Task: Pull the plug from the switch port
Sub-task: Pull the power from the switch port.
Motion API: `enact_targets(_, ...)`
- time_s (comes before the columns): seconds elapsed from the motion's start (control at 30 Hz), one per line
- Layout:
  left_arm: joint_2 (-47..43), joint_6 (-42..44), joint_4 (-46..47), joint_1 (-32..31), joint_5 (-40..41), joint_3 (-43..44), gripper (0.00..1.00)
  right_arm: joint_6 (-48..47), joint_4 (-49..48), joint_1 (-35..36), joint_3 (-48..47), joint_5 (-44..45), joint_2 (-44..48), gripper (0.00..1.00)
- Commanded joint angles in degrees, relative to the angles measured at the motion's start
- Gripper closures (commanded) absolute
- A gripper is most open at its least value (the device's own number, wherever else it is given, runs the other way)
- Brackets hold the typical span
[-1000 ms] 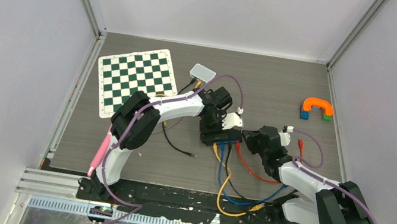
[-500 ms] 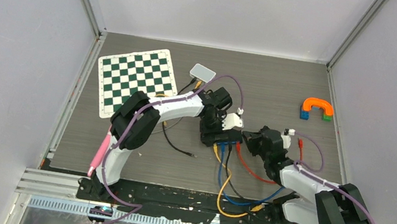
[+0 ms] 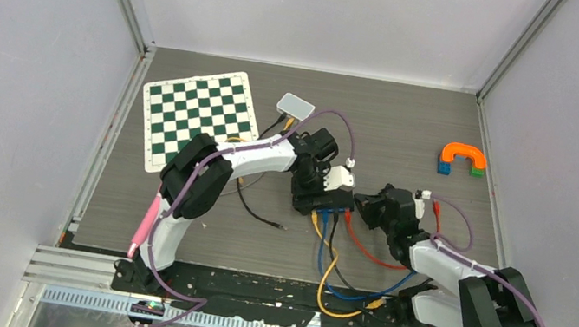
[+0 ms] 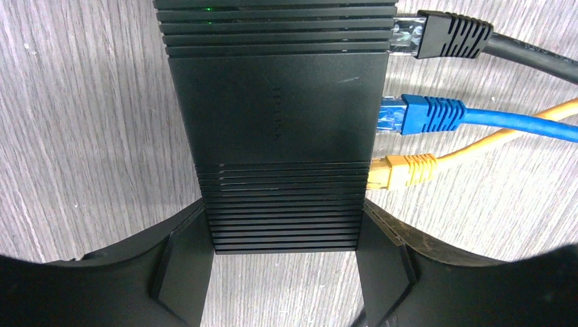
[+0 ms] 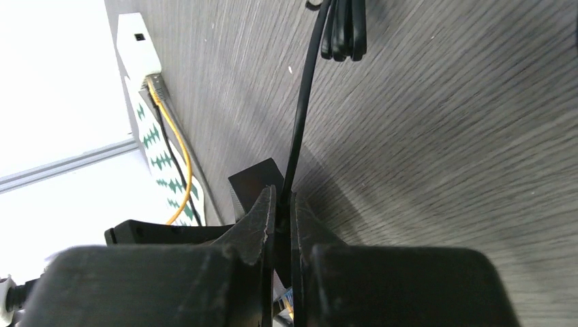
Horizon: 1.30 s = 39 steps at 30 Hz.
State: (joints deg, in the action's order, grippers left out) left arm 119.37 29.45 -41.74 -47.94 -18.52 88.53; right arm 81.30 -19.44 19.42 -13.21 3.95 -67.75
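Black switch point(image 4: 276, 129) on the worktop point(image 4: 82, 102), plugs point(image 4: 422, 114) seated in its side, clamped by our left tool point(image 4: 283, 221); right tool point(image 5: 281, 204) pinched on thin black cable point(image 5: 303, 116). We pull straight out, switch braced.

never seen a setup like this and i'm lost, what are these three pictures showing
Two robot arms stand at the near edge of a table. The wide picture looks down from above; the other two come from cameras on each wrist. The left gripper clamps a black network switch with a black plug, a blue plug and a yellow plug in its side. The right gripper is shut on a thin black cable. Also there: a chessboard mat, a white box and a coloured block arch.
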Motion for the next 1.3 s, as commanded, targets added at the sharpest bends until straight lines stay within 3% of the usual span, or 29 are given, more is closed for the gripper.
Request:
enact_targets(0.0, 0.67, 0.71, -6.27, -0.40, -1.86, -4.43, 0.44, 2.50, -17.62, -3.72, 5.71, -1.28, -2.67, 0.95)
enact_targets(0.07, 0.10, 0.46, -5.38, -0.40, -2.04, -5.19, 0.44, 4.03, -20.84, -3.97, 7.31, -0.18, -2.81, 0.95)
enact_targets(0.13, -0.01, 0.35, -5.50, -0.40, -1.99, -5.26, 0.44, 2.97, -17.74, -4.25, 7.06, 0.28, -1.98, 0.95)
enact_targets(0.27, -0.02, 0.32, -5.63, -0.40, -2.07, -5.10, 0.44, -5.34, 7.20, -4.58, -2.02, 3.42, 1.14, 0.95)
enact_targets(0.37, 0.13, 0.55, -6.88, -0.40, -2.27, -4.17, 0.45, -4.47, -0.18, -7.24, 1.72, -0.58, 1.22, 0.95)
enact_targets(0.4, 0.23, 0.72, -8.04, -0.41, -2.86, -3.10, 0.45, -1.05, -9.22, -7.66, 3.60, -1.21, 0.82, 0.95)
enact_targets(0.47, 0.06, 0.71, -9.68, -0.40, -3.92, -1.25, 0.45, 0.75, -17.22, -8.16, 7.32, -1.98, -1.00, 0.95)
enact_targets(0.7, 0.77, 0.87, -10.64, -0.40, -4.42, -0.25, 0.46, -0.30, -3.24, -8.28, 3.82, 0.56, -0.59, 0.95)
enact_targets(0.9, -0.43, 0.58, -9.50, -0.40, -4.25, -2.77, 0.47, -2.24, -16.39, -10.03, 5.86, -6.41, 0.95, 0.95)
enact_targets(0.97, -0.46, 0.47, -9.46, -0.40, -4.17, -2.82, 0.48, -2.48, -9.79, -10.14, 3.39, -6.31, 1.53, 0.95)
enact_targets(1.17, -0.60, 0.33, -9.31, -0.40, -4.02, -3.41, 0.49, -8.30, 13.39, -10.55, -3.42, 6.06, 7.14, 0.95)
enact_targets(1.27, -0.59, 0.21, -8.73, -0.40, -4.40, -3.91, 0.50, -10.34, 10.14, -11.64, -3.02, 1.71, 7.52, 0.95)
